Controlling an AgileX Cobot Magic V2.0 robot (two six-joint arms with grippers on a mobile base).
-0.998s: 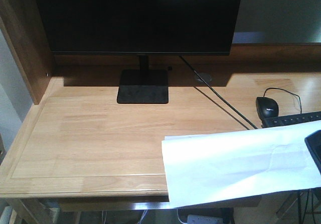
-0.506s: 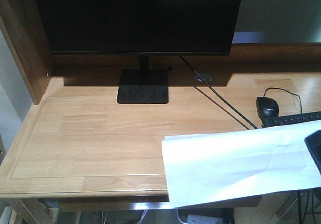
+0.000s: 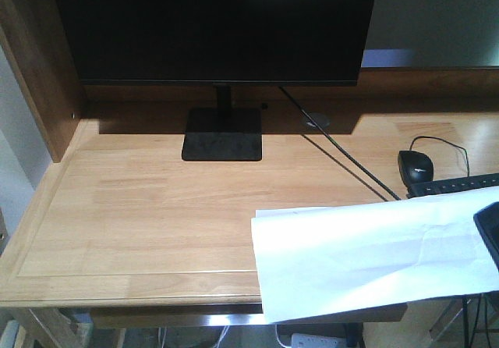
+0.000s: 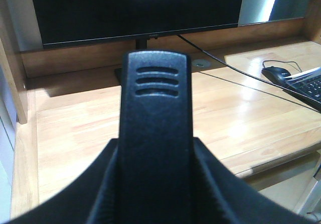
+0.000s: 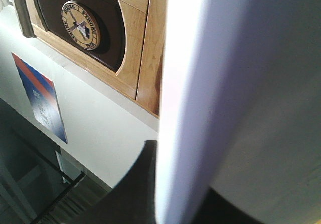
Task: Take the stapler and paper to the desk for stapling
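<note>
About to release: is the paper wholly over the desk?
No, in the front view the paper hangs past the front edge of the desk at its lower left corner.

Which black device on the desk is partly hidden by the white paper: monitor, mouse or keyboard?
The keyboard: in the front view the paper hides its near edge, while mouse and monitor stand clear of it.

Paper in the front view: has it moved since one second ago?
No. The paper keeps its left edge where it was, below the right side of the monitor base.
</note>
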